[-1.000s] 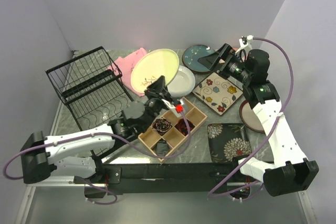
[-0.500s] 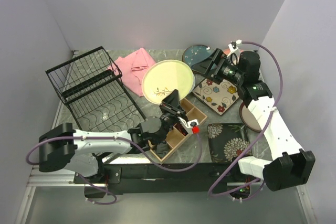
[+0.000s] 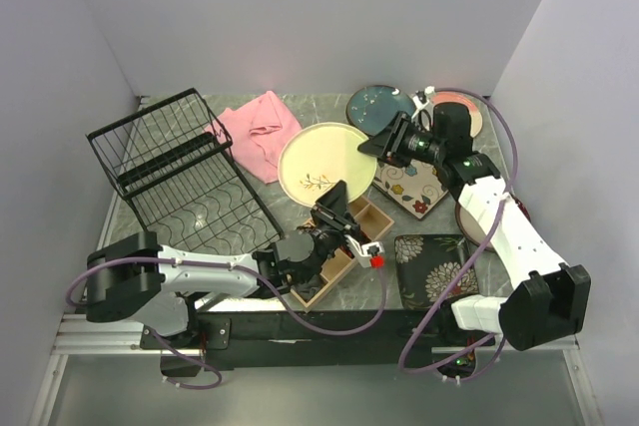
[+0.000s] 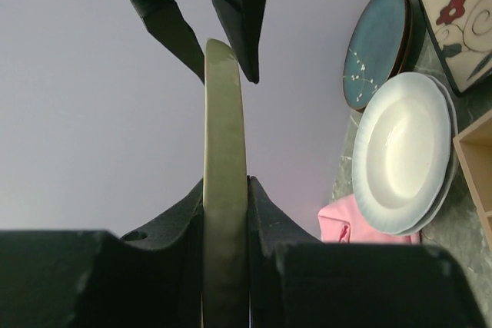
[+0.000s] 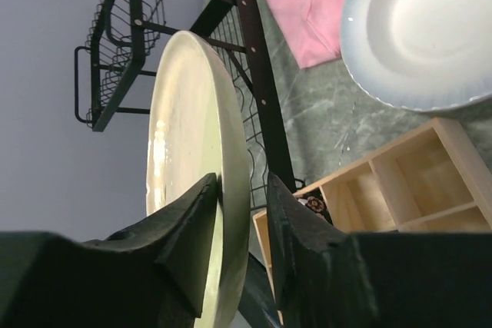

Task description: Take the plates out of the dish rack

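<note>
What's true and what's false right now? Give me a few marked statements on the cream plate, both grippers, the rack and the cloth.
1. The left gripper is clamped on the cream plate at its rim. True.
2. Plates stand in the dish rack. False: no plate shows in its slots.
3. The right gripper has a finger on either side of the cream plate's rim. True.
4. The pink cloth is draped over the dish rack. False: it lies on the table beside the rack.

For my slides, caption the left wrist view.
Left pincer grips the cream plate edge-on; right pincer straddles its rim.
</note>
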